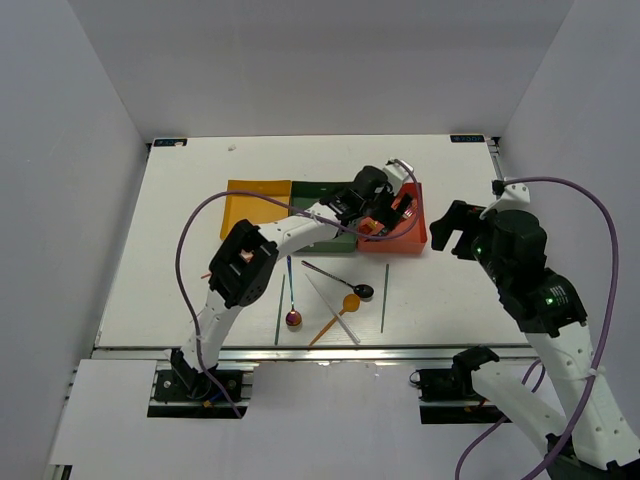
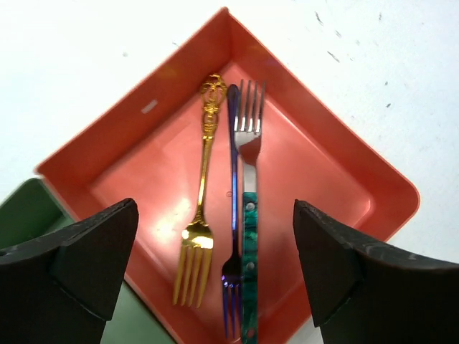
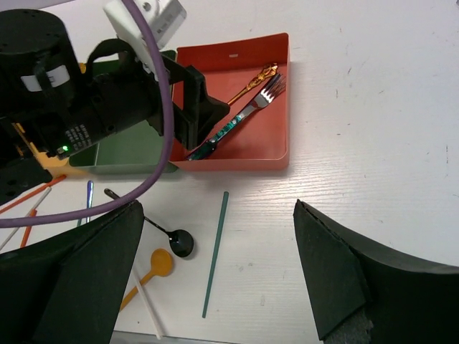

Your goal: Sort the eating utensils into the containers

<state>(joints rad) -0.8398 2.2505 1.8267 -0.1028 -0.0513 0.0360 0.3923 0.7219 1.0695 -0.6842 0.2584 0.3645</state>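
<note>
Here the surface carries the red tray. The left tool hovers above it, jaws wide, empty. The right tool is likewise wide and empty. Gold fork, purple fork and silver fork lie side by side inside.

No legible text or labels

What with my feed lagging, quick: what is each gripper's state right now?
Left gripper: open, holding nothing, above the red tray.
Right gripper: open, holding nothing.
</note>
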